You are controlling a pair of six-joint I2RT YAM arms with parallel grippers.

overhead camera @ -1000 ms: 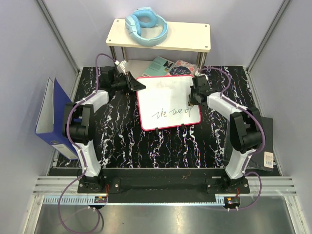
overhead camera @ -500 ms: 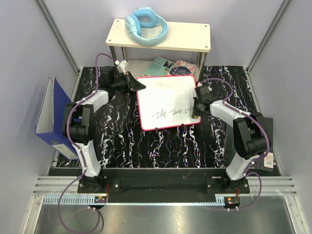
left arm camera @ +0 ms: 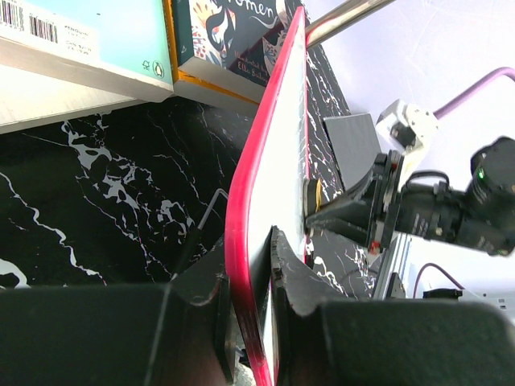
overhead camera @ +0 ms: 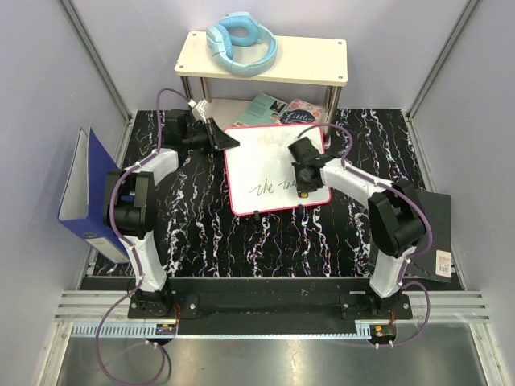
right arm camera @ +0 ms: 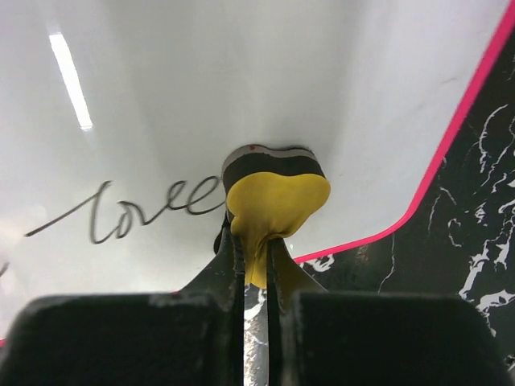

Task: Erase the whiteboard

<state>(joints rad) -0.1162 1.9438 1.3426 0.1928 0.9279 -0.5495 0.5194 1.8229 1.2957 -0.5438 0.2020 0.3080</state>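
The whiteboard (overhead camera: 269, 157), white with a red-pink rim, is held tilted up over the black marbled table and bears black handwriting (overhead camera: 269, 188) near its front edge. My left gripper (overhead camera: 228, 141) is shut on the board's far left corner; the left wrist view shows the rim (left arm camera: 241, 201) clamped between its fingers. My right gripper (overhead camera: 304, 189) is shut on a yellow eraser (right arm camera: 273, 201) with a dark felt pad, pressed on the board right of the remaining writing (right arm camera: 137, 211). The board's front right part (right arm camera: 362, 121) is blank.
A cream shelf (overhead camera: 265, 58) on metal legs stands at the back with blue headphones (overhead camera: 241, 42) on it. Books (overhead camera: 282, 111) lie under it behind the board. A blue binder (overhead camera: 90, 197) stands at the left. A dark card (overhead camera: 438, 241) lies at the right.
My right gripper has swept the eraser leftward along the writing line, wiping out its right-hand words. The left gripper still holds the board, which shifted slightly left.
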